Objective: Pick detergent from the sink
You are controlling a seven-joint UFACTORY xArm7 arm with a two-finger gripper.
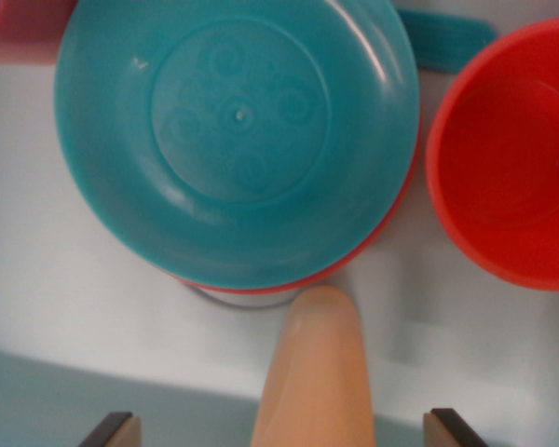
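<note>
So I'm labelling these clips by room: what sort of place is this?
Probably a kitchen sink or wash-up area: a teal bowl sits stacked on a red dish, a red cup stands beside them on a pale, smooth basin floor, and a peach detergent bottle lies below.

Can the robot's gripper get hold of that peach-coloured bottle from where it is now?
Probably yes. The peach detergent bottle sits between the open gripper fingertips, with nothing between them. The teal bowl lies just beyond its tip, close but not blocking.

two bowls (233,140) (391,219), one cup (508,154), one bottle (317,372)
</note>
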